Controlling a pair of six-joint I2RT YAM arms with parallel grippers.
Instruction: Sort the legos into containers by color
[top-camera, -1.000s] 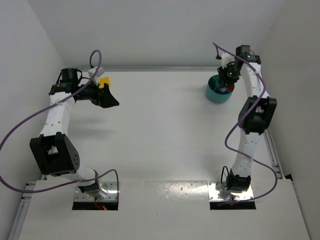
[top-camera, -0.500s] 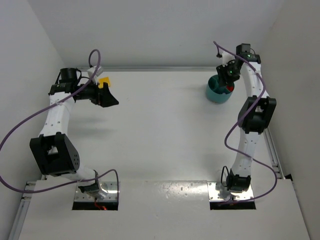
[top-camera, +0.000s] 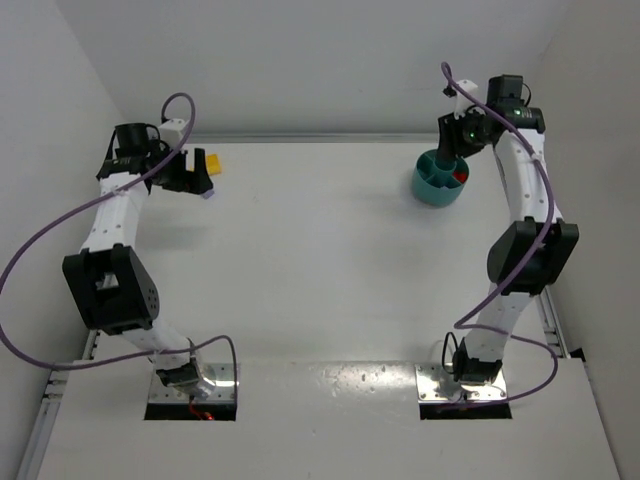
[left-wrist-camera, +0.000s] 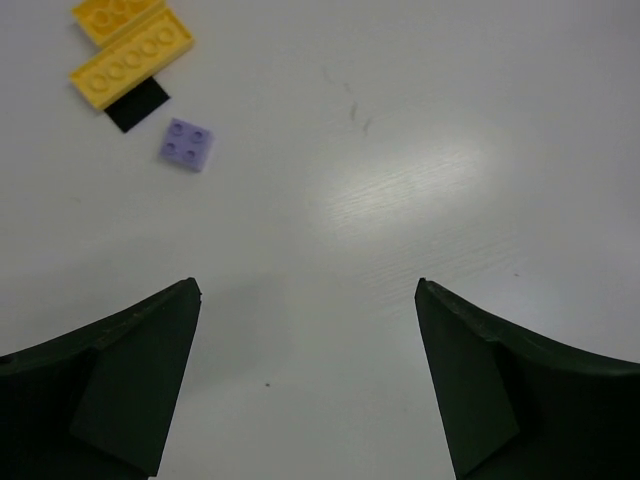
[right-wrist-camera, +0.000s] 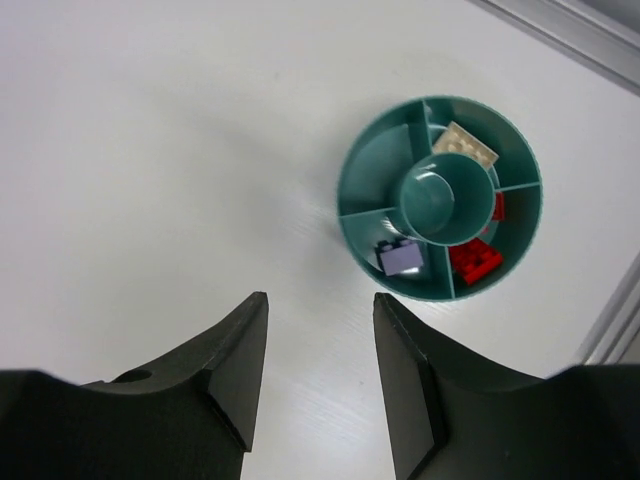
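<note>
Teal dish (right-wrist-camera: 347, 190) sits on the white desk (top-camera: 320, 260) over in the far right corner, and it's got bricks in it. A pale purple brick (right-wrist-camera: 401, 257) lies in one of the near compartments. Some red bricks (right-wrist-camera: 475, 258) are in the compartments next to that, one of them half hidden behind the centre cup. A pale yellowish plate (right-wrist-camera: 464, 145) is in a compartment on the far side.

The right end effector (right-wrist-camera: 315, 305) hangs above the desk with the dish showing just past its fingers, off to one side. Its fingers are partway apart with nothing between them.

On the far left, the left end effector (left-wrist-camera: 305, 295) is spread wide and holding nothing, with bare desk under it. Out beyond its left finger there's a loose purple 2x2 (left-wrist-camera: 187, 143) lying flat, studs up. Just past that are two yellow plates (left-wrist-camera: 132, 63) lying side by side, touching. There's a small black patch (left-wrist-camera: 137, 104) right against the nearer plate — can't tell if it's a piece or just shadow.
</note>
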